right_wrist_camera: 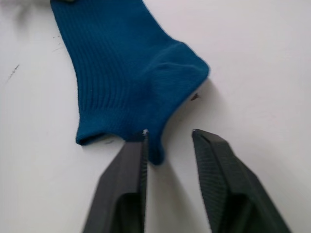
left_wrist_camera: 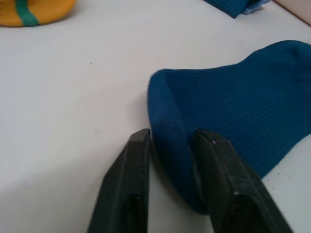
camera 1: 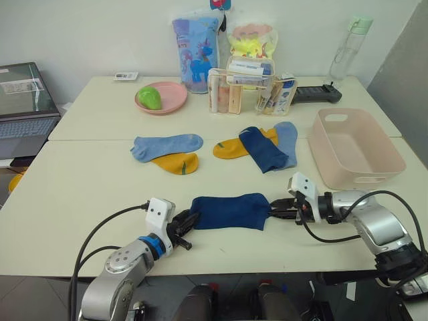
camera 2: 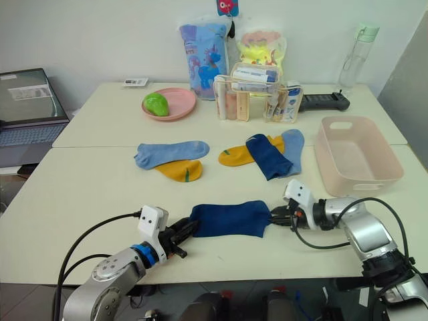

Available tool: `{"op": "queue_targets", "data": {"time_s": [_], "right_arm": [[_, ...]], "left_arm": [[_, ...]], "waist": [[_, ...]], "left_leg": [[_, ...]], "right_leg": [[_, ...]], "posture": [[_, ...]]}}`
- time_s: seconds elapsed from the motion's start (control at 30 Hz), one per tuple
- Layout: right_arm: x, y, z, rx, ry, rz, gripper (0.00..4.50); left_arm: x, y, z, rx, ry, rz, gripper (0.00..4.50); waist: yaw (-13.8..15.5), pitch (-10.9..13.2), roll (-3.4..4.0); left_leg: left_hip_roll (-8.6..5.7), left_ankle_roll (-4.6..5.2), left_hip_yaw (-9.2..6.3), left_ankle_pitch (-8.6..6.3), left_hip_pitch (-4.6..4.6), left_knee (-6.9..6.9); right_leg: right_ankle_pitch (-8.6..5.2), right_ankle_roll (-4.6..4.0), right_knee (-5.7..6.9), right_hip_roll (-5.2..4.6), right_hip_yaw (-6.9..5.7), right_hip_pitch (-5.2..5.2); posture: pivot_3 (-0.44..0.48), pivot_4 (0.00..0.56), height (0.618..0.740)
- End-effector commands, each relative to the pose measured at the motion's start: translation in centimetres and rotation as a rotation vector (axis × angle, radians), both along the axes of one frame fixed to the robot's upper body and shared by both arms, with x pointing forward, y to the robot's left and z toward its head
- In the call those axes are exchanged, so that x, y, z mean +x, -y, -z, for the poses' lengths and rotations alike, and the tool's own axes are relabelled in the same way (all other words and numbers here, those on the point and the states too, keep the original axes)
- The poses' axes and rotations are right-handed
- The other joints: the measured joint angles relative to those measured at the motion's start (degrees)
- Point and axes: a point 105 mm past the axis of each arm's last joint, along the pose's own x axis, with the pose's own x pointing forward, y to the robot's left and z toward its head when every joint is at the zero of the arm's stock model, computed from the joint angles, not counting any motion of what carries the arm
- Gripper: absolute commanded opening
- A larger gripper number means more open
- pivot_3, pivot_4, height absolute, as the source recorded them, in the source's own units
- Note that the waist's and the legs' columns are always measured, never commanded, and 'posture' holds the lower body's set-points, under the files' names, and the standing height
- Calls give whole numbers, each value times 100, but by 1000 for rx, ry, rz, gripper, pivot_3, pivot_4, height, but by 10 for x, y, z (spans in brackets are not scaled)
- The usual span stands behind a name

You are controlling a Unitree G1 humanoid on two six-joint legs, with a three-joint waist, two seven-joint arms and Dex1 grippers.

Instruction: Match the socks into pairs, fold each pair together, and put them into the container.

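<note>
A dark navy sock [camera 1: 231, 210] lies flat near the table's front edge. My left gripper [camera 1: 184, 227] is at its left end, open, and the sock's raised rim [left_wrist_camera: 167, 145] sits between the fingers. My right gripper [camera 1: 277, 208] is at the sock's right end, open, with a corner of the sock [right_wrist_camera: 155, 153] touching one finger. Farther back lie a light blue sock [camera 1: 166, 145] over a mustard sock [camera 1: 176, 162]. To their right another navy sock [camera 1: 262, 149] lies across a mustard sock [camera 1: 231, 147] and a light blue sock [camera 1: 286, 142]. The pale pink container [camera 1: 358, 178] stands empty at the right.
At the back stand a pink plate [camera 1: 170, 100] with a green object, a clear organizer box [camera 1: 251, 90], two printed bags, a bottle [camera 1: 349, 47] and a black device [camera 1: 317, 93]. A laptop [camera 1: 23, 107] sits far left. Cables trail from both arms over the front edge.
</note>
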Motion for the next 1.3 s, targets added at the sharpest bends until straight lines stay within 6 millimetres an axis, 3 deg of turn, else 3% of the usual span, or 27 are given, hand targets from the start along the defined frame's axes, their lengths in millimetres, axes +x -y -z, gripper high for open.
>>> {"op": "queue_targets", "data": {"time_s": [0.03,0.07,0.2,0.3,0.5,0.6,0.67,0.73,0.97,1.1,1.2,1.3], "right_arm": [[-7,1,-37,88,90,-28,1997],[-12,-1,-41,95,91,-49,1997],[-28,-10,-40,72,106,-131,1997],[-37,-23,-28,8,169,-221,1997],[-43,-37,-10,-52,236,-312,1997],[-42,-38,-5,-70,264,-328,2596],[-42,-39,-3,-68,266,-337,3246],[-43,-40,0,-77,272,-358,3264],[-41,-41,15,-120,268,-399,3264],[-35,-37,23,-195,298,-428,3264],[-29,-39,20,-178,313,-401,2622],[-27,-40,20,-166,306,-382,1585]], "left_arm": [[6,-27,-26,200,170,85,2529],[5,-31,-30,247,202,134,2802],[0,-40,-37,337,254,280,2802],[-11,-33,-32,441,304,471,2802],[-14,-19,-27,513,380,647,2802],[-12,-11,-27,555,455,715,3377],[-13,-10,-21,643,502,783,3988],[-11,-10,-17,671,523,802,4491],[1,-9,-4,732,521,818,4491],[-4,-13,12,758,481,865,3603],[-5,-13,16,743,450,865,2568],[-3,-12,18,729,431,853,1556]], "waist": [[4,1,2],[-6,2,4],[3,2,6],[7,3,7],[13,4,8],[15,5,8],[21,5,7],[24,5,8],[23,4,9],[26,0,14],[25,-1,14],[26,-1,15]], "left_leg": [[0,0,-1,0,-1,-1],[1,-1,-1,0,0,-2],[2,1,1,-1,1,-4],[2,4,0,-2,0,-5],[1,4,1,-2,0,-5],[1,3,2,-2,0,-5],[0,3,2,-2,0,-4],[0,3,2,-2,1,-4],[-1,3,1,-2,3,-3],[-1,3,2,-1,13,-3],[0,12,0,-7,33,-5],[-1,29,0,-16,61,-8]], "right_leg": [[0,-1,1,0,0,-1],[-1,-2,1,0,-1,-1],[-2,-3,-8,-1,1,3],[-2,-3,-8,-1,-1,2],[-2,-3,-9,-3,-2,2],[-2,-3,-7,-2,-1,1],[-1,-3,-7,-2,-2,1],[-1,-3,-7,-2,-1,2],[-1,-2,-3,-1,-1,2],[-1,-2,-2,-1,-1,8],[-2,-1,-3,-1,-2,30],[-3,-1,-7,-1,-2,58]], "posture": [[0,150,740],[0,150,740],[0,150,740],[0,150,740],[0,150,740],[0,150,740],[0,150,740],[0,150,740],[0,150,740],[0,150,740],[0,150,740],[0,150,740]]}}
